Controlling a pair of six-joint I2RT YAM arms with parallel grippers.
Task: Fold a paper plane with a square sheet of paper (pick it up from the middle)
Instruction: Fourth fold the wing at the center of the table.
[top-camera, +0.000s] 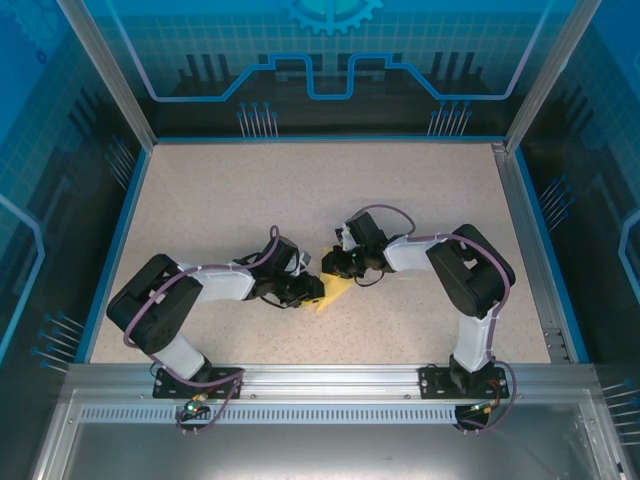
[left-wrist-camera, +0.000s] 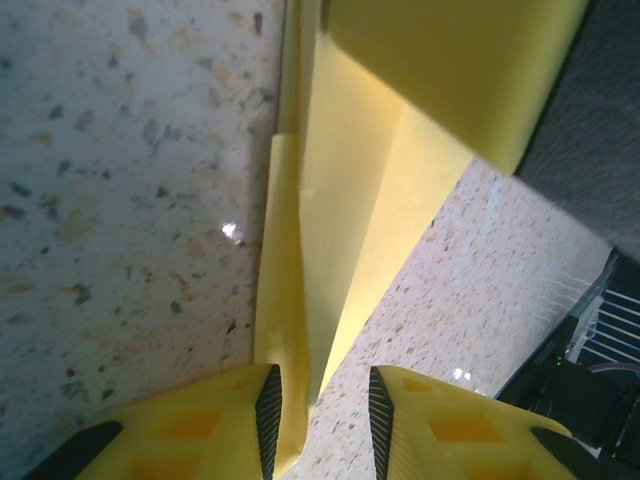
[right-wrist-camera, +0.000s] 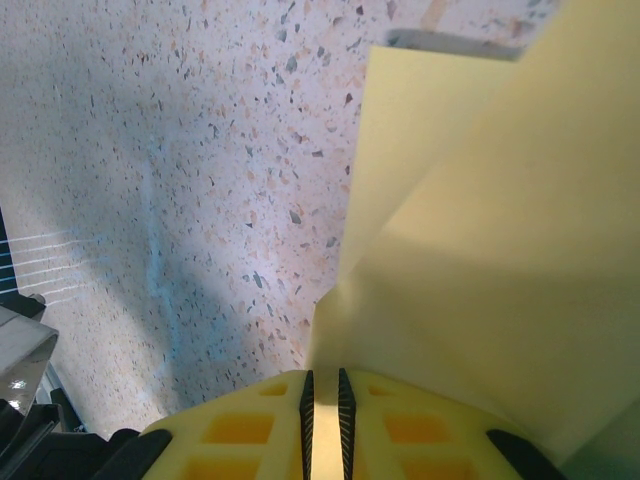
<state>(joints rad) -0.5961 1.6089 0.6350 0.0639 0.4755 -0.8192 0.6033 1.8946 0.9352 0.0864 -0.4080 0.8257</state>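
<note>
The paper plane (top-camera: 336, 292) is a folded yellow sheet lying low over the speckled table, between the two arms at the middle. My right gripper (right-wrist-camera: 323, 410) is shut on one edge of it, and the paper (right-wrist-camera: 480, 260) fans out ahead of its pads. My left gripper (left-wrist-camera: 325, 415) stands open at the other end. The narrow creased strip (left-wrist-camera: 330, 230) runs between its fingers and rests against the left pad (left-wrist-camera: 268, 410), with a gap to the other pad. In the top view the left gripper (top-camera: 312, 290) and right gripper (top-camera: 336, 266) sit close together.
The speckled table (top-camera: 250, 190) is ringed by a blue rim (top-camera: 120, 230) and glass walls with metal posts. An aluminium rail (top-camera: 330, 380) at the near edge carries both arm bases. A yellow finger of the right gripper (left-wrist-camera: 460, 70) presses against the paper.
</note>
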